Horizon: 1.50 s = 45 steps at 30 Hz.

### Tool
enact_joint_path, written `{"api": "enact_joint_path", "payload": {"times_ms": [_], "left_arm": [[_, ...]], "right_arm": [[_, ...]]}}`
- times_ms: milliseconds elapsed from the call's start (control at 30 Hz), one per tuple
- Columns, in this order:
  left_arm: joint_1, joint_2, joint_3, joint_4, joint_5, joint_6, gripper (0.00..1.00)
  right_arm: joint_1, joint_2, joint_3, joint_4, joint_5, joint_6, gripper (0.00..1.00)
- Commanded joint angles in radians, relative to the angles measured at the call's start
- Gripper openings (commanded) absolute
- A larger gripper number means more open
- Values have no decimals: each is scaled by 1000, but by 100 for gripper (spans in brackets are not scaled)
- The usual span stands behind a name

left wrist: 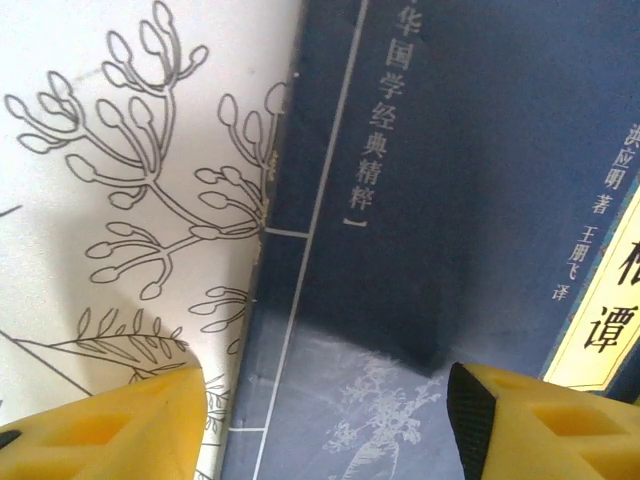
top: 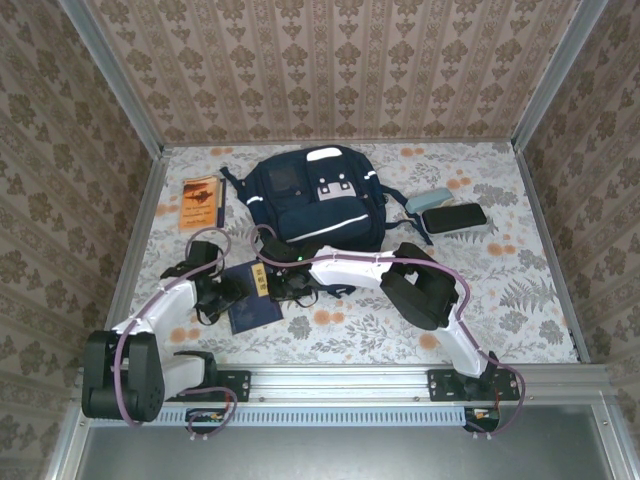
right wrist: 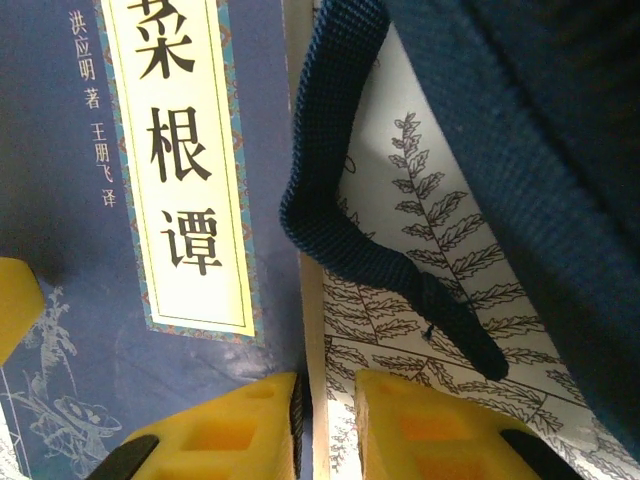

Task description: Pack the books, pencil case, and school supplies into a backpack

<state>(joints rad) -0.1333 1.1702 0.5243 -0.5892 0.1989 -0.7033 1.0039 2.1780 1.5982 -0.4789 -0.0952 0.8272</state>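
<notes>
- The navy book (top: 252,305) lies flat on the cloth just in front of the backpack (top: 310,200), between the two grippers; the orange book (top: 200,203) rests to the backpack's left and the pencil case (top: 455,217) to its right, both untouched.
- The right gripper (right wrist: 328,430) has its jaws drawn close, with the book's page edge running into the narrow gap: a pinch on that edge, as far as the wrist view lets me judge.
- The left gripper (left wrist: 325,425) stands released and wide, one finger over the cover and the other over the cloth, astride the spine side farthest from the backpack.
- A loose strap (right wrist: 340,240) from the backpack curls right beside the pinched edge; I would keep it out of the jaws.
- To lift well, the left fingers probably need to seat on the spine edge before the book rises toward the backpack, so it doesn't swing or slip.
</notes>
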Motion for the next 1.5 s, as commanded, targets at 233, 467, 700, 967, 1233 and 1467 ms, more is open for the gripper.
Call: {"api": "enact_joint_path", "payload": {"times_ms": [233, 467, 700, 967, 1233, 1467], "left_arm": [[15, -63, 24, 84, 334, 1, 55], [17, -161, 59, 117, 437, -47, 58], [28, -121, 13, 172, 475, -92, 53], [68, -119, 22, 94, 382, -50, 35], [94, -223, 119, -97, 232, 41, 8], [87, -314, 262, -176, 202, 47, 6]], "right_arm": [[-29, 57, -29, -24, -45, 25, 20], [-37, 57, -78, 41, -101, 64, 22], [-45, 51, -88, 48, -106, 65, 23], [-50, 38, -95, 43, -97, 62, 24], [-58, -131, -131, 41, -32, -13, 35], [-82, -377, -228, 96, -11, -51, 62]]}}
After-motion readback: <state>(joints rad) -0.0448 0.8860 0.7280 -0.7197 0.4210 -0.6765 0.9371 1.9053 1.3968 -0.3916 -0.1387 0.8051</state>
